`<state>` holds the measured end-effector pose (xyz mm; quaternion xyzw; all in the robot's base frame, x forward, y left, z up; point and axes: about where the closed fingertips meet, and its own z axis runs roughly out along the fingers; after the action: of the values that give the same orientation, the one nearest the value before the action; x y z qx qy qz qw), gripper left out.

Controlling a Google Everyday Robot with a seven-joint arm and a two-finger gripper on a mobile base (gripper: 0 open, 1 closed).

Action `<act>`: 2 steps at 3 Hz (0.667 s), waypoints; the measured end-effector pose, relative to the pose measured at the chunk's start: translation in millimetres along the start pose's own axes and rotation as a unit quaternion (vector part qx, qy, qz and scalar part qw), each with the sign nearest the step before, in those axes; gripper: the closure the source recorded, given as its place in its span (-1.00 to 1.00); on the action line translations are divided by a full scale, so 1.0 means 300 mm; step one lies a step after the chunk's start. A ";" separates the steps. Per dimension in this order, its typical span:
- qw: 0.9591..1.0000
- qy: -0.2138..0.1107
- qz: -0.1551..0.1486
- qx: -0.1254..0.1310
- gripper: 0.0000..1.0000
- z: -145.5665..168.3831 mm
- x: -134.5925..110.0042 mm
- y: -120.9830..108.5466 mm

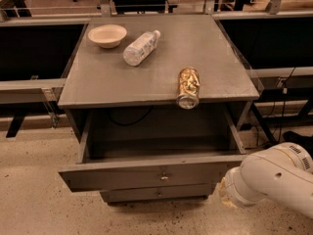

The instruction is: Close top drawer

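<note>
The top drawer (122,176) of the grey cabinet is pulled far out towards me. Its wide front panel has a small metal knob (165,176) at the centre. The drawer's inside looks empty. My white arm (266,182) comes in from the bottom right, and its rounded end sits next to the right end of the drawer front. My gripper itself shows only in part, at the arm's rounded end.
On the cabinet top (156,67) lie a cream bowl (107,35), a clear plastic bottle (140,47) on its side, and a golden can (188,86) overhanging the front edge. A lower drawer (159,193) is shut. Black workbenches flank both sides.
</note>
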<state>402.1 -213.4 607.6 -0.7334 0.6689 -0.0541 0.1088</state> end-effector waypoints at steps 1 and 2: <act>1.000 0.000 0.000 0.000 -0.77 0.000 0.000 0.000; 1.000 0.000 0.000 0.000 -1.00 0.000 0.000 0.000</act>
<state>402.1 -213.4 607.6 -0.7334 0.6688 -0.0542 0.1088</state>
